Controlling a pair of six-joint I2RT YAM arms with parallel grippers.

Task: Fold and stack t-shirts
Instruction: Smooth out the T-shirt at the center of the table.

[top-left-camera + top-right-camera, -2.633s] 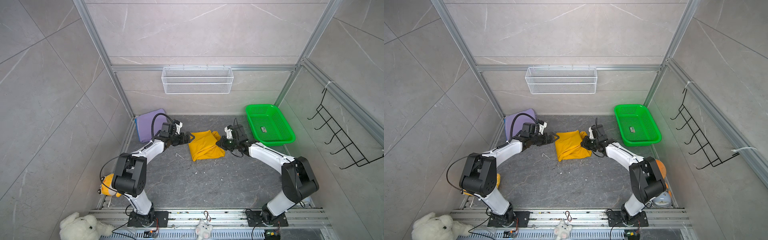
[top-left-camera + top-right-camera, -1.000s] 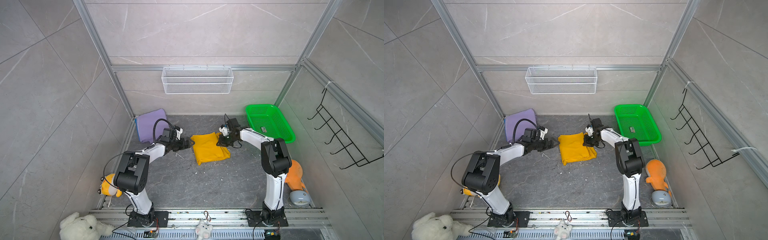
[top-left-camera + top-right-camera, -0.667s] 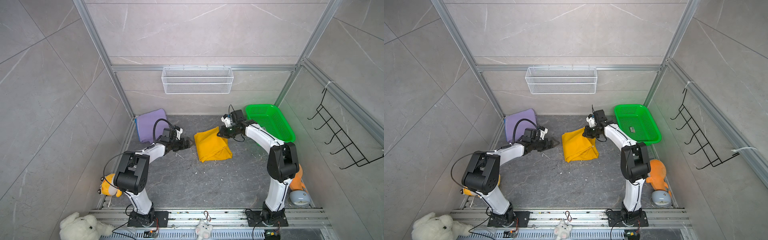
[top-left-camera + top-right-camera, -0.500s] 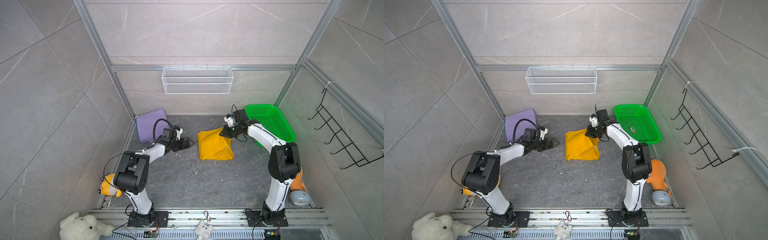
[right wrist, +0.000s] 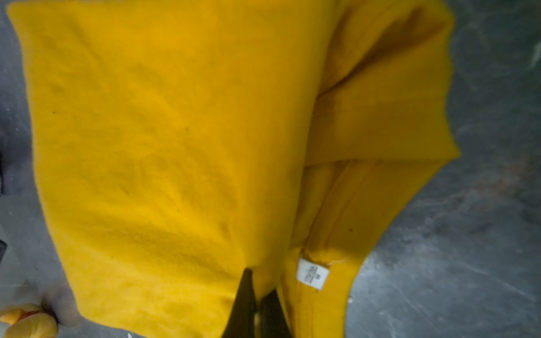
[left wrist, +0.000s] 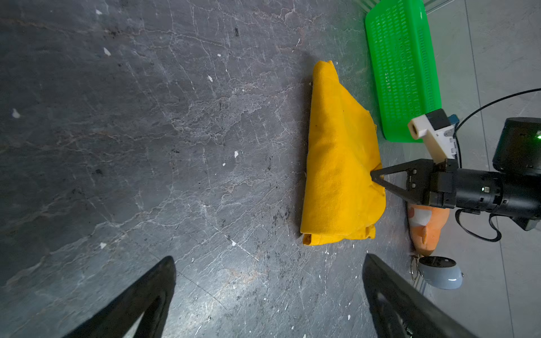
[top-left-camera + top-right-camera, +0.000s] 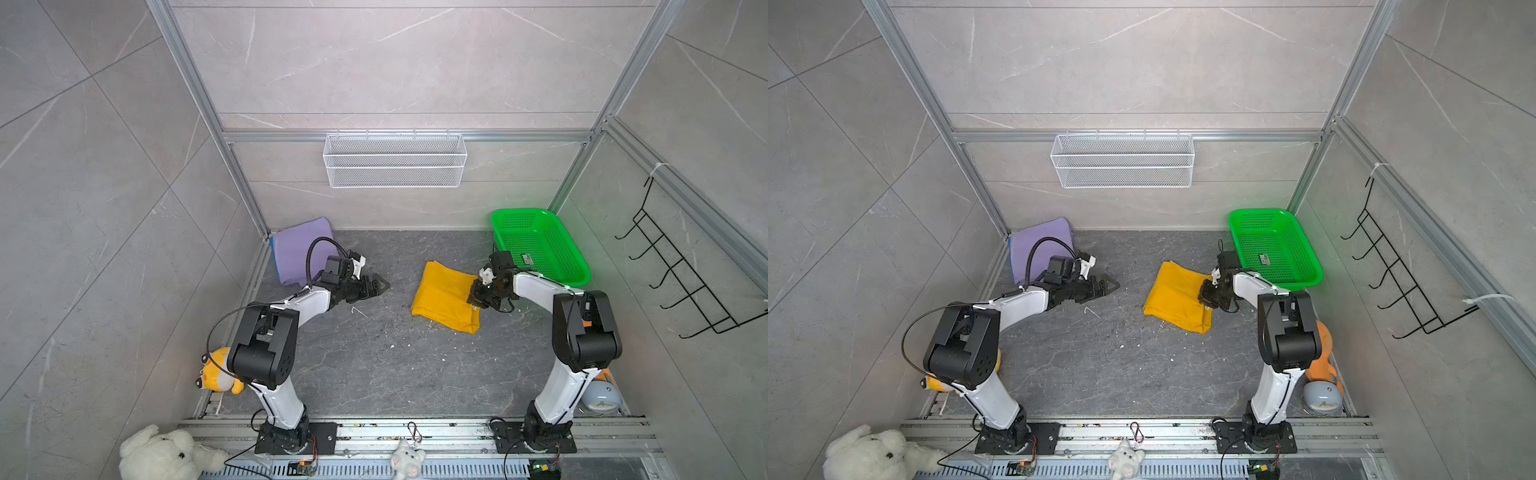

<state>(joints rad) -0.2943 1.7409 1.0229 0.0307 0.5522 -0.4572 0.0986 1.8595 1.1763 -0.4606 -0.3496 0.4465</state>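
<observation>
Yellow t-shirt: folded into a rough rectangle, lying on the dark bench toward its right side, just beside the green mesh basket at the far right corner.
Right hand: closed on a fold of cloth at the shirt's edge nearest the basket; the wrist view shows the tips pinching yellow fabric near the white neck label, likely so the bundle can be dragged or lifted as one piece.
Left hand: fingers spread wide, holding nothing, low over the bench well apart from the yellow shirt and pointing toward it.
Lavender t-shirt: folded, at the far left corner, probably the base of the stack.
Step in hand: by my judgement, rearranging the yellow shirt on the bench.
Risk: a one-edge pinch may let the folds fall open.
</observation>
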